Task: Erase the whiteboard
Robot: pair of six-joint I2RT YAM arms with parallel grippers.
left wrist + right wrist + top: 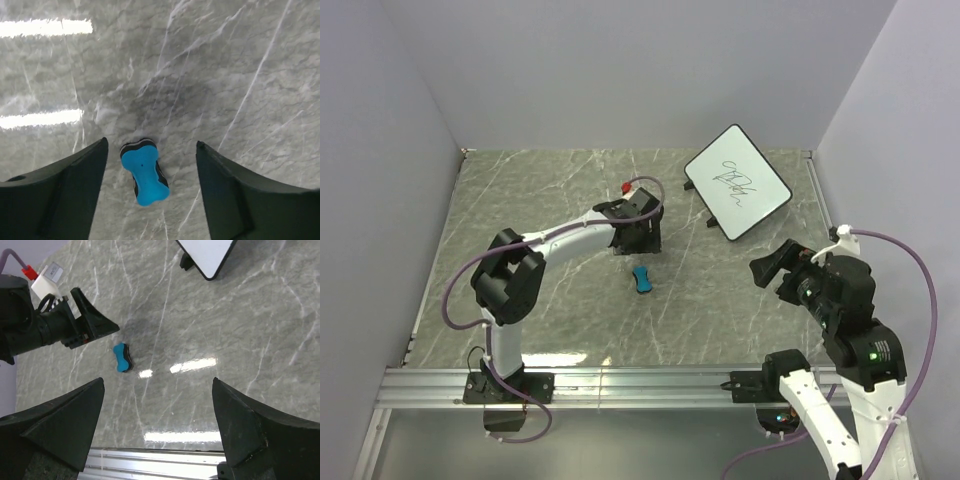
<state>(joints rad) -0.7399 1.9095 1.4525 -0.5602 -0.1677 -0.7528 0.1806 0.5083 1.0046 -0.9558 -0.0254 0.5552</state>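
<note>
The whiteboard (pixel 737 182) sits at the far right of the bench (pixel 540 190), askew to its edges, with black scribbles on its face. The right wrist view cuts off all but one corner and a foot. The left gripper (pixel 152 150) hangs spread above the blue eraser (pixel 144 171), touching nothing; from above, its fingertips are hard to make out. The right gripper (pixel 157 390) is also spread and empty, well apart from the board.

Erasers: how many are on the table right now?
1. The blue eraser lies on the marble table near its middle, just below the open left hand, ungripped. The arms may hide others.
</note>
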